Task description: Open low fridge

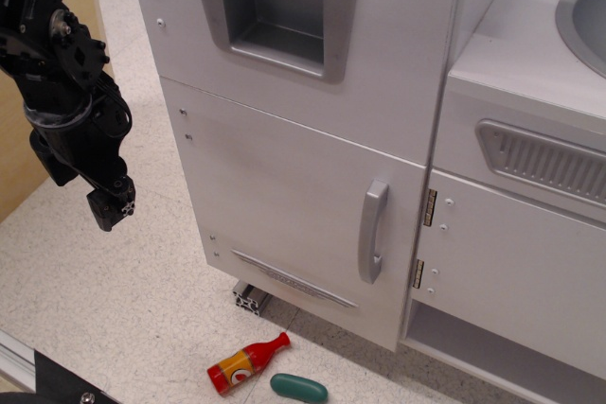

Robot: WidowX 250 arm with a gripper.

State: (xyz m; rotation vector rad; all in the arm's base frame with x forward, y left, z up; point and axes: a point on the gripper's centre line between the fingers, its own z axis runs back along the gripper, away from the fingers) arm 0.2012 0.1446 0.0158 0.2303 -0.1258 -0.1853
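Note:
The low fridge door [284, 196] is a flat white-grey panel in the middle of the view, closed flush with its frame. Its curved silver handle [373, 231] stands vertical near the right edge. A thin vent strip [294, 279] runs along its bottom. My gripper [111, 210] is on a black arm at the far left, well left of the door and away from the handle, hanging above the counter. Its fingers point down and are wide open. It holds nothing that I can see.
Above the door is a grey panel with a recessed dispenser [275, 7]. To the right is a white cabinet door with brass hinges [516, 253] under a sink [587, 16]. A red toy bottle [244, 364] and a green oval toy [298, 387] lie on the speckled counter.

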